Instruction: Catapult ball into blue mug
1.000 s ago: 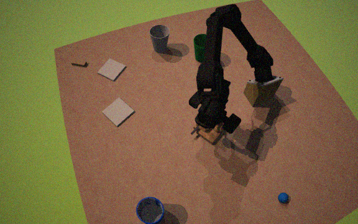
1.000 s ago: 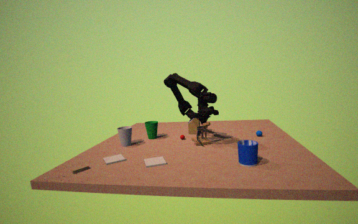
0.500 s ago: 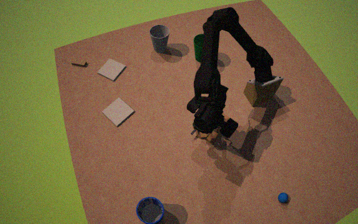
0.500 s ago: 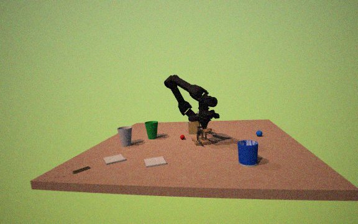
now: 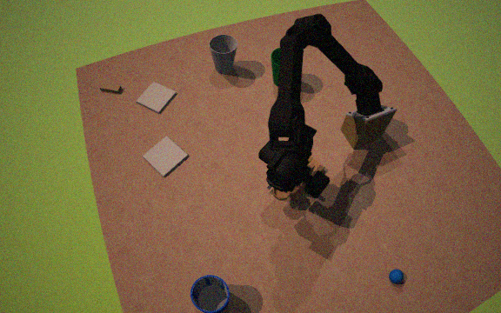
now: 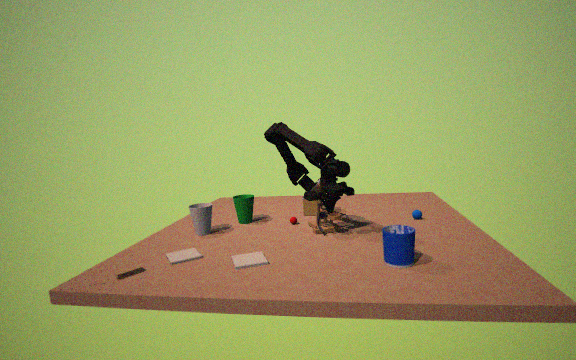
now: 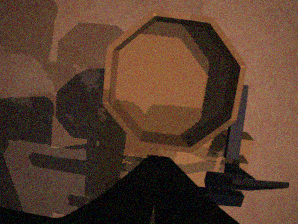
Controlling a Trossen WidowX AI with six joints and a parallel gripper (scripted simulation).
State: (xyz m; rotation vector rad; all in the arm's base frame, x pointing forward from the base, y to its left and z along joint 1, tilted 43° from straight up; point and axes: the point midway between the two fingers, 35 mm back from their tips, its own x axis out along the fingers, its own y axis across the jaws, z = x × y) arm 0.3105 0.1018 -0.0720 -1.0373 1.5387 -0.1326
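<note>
The blue mug (image 5: 209, 295) (image 6: 398, 246) stands upright near the table's front. The tan catapult (image 6: 324, 228) is mostly hidden under the arm in the top and exterior views. Its eight-sided cup (image 7: 223, 80) fills the middle of the wrist view and shows no ball inside. My gripper (image 6: 331, 209) (image 7: 157, 165) is shut with nothing seen between its fingers, low over the catapult, its tips by the cup's near rim; contact is unclear. A red ball (image 6: 293, 220) lies beside the catapult, hidden in the top view. A blue ball (image 5: 396, 276) (image 6: 417, 214) lies farther off on the table.
A grey cup (image 5: 224, 56) (image 6: 201, 219) and a green cup (image 5: 277, 71) (image 6: 244, 210) stand at the back. Two pale tiles (image 5: 156, 97) (image 5: 165, 156) lie flat, with a small dark piece (image 5: 111, 89) (image 6: 131, 273) beyond. A tan block (image 6: 310, 207) is near the arm's base.
</note>
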